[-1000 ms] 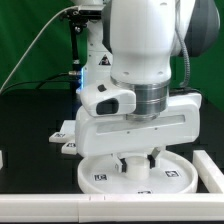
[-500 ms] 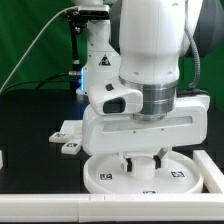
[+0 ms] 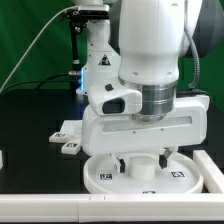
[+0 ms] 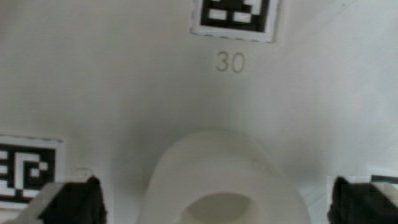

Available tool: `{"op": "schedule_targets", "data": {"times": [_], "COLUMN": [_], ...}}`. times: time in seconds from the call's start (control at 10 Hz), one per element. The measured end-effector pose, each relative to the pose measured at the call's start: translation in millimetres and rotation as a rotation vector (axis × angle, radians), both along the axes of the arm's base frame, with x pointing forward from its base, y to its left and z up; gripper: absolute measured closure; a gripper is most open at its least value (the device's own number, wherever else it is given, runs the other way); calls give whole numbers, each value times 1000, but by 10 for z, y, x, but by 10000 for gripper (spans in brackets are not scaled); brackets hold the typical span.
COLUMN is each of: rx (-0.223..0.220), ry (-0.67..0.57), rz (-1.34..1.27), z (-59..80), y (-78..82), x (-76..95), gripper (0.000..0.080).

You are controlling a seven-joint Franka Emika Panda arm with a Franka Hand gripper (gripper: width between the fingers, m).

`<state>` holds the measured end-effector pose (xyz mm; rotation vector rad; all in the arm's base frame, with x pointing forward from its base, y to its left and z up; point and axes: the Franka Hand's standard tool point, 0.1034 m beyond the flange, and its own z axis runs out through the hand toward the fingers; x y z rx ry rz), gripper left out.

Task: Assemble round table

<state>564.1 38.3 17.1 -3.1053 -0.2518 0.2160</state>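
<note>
End effector [image 4: 217, 203] spread over the hub of the round table's disc [image 3: 100, 176].
I read the fingers [image 4: 71, 202] as standing wide, clear of the hub on either side, with nothing pinched. The hub stands upright at the disc's centre. The disc lies flat on the bench [image 3: 30, 115] directly under the arm, which I judge keeps the hub facing up for seating. A loose base piece [image 3: 68, 140] lies near the disc, toward the exterior view's left.

Smooth matt white plastic disc [image 3: 92, 168]
</note>
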Motion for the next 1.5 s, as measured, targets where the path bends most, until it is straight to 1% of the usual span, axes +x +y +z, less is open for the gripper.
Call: {"op": "schedule_targets", "data": {"times": [0.1,0.2,0.3,0.4,0.5,0.9,1.0,1.1,1.2,1.5], "rx": [2,0,-1,-1,0,-1,-10,-13,-17,-20], "ry": [24,43,47,48,45,49,62,68,76,74], "rz": [-28,-55,-84,-98,-95,-103,-153,-167,-176,-192], "z": [147,328,447,477,460,449,444,448,453,449], "y": [-41,-62,7,53,15,26,95,196,254,263], "x": [-54,-123,-142,-140,-124,-150,-284,-452,-550,-552], "gripper": [164,152,151,151,151,151,151,151,151,151]}}
